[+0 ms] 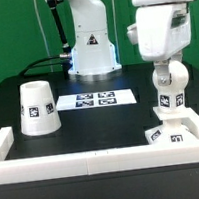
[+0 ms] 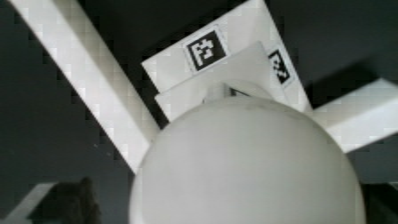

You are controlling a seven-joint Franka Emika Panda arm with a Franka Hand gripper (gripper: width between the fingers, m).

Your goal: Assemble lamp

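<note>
Over the base, which sat in the corner of the white border at the exterior view's right, the bulb stood upright with its neck down on the base and its round end up. The gripper hung directly above the base too, pointing straight down, so the bulb lay right under it on its own line of approach. In the wrist view the bulb's dome filled the middle of the picture, with the tagged base showing beyond it.

The jaws stood wide apart and were clamped on nothing. One dark finger showed off to the side of the dome with dark table between the two. How far down the bulb's sides the fingers reached, I could not tell from either view. Nor could I tell whether the neck was fully seated in the base.

The bulb's long axis ran vertical, in line with the wrist, so any grasp would likely be a plain closing across the ball with no tilt needed.

The shade stood well apart from the base, toward the exterior view's left, wide end down. The marker board lay between the shade and the base, farther back on the table. By my reading the shade was not yet fitted.
</note>
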